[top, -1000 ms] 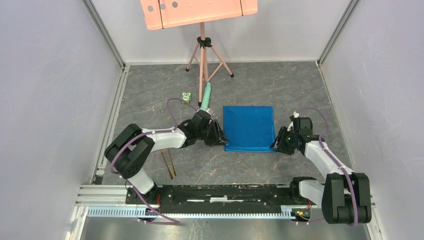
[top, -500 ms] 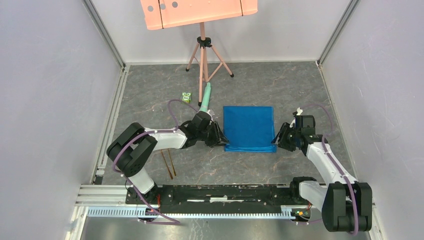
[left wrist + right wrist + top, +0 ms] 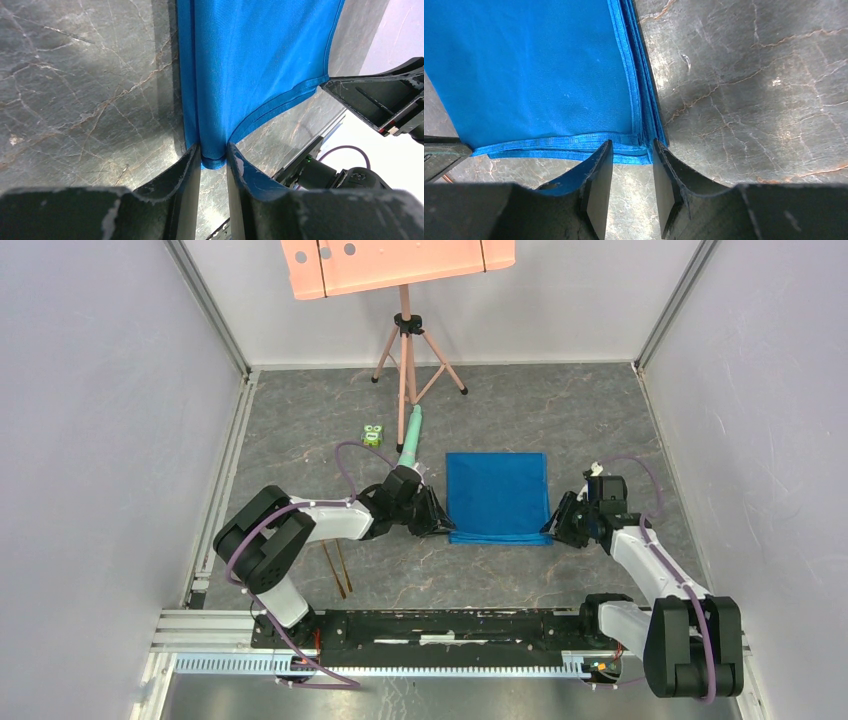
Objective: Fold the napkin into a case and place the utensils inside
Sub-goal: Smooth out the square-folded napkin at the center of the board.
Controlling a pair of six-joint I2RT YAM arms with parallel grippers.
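Observation:
The napkin (image 3: 498,495) is a bright blue cloth lying folded and flat on the grey floor between my two arms. My left gripper (image 3: 443,523) is at its near left corner. In the left wrist view that gripper (image 3: 214,152) is shut on the napkin (image 3: 250,75), with the corner bunched between the fingertips. My right gripper (image 3: 553,530) is at the near right corner. In the right wrist view its jaws (image 3: 633,147) stand apart, and the napkin's (image 3: 534,75) layered hem lies flat at their tips. The gold utensils (image 3: 338,568) lie side by side near the left arm's base.
A pale green tube (image 3: 410,435) and a small green toy (image 3: 373,435) lie behind the left gripper. A pink tripod (image 3: 405,350) holding a pink board (image 3: 395,265) stands at the back. Grey walls close in both sides.
The left jaws have narrowed onto the napkin's near left corner. The right gripper has shifted slightly along the near right corner. The napkin's near edge has straightened a little.

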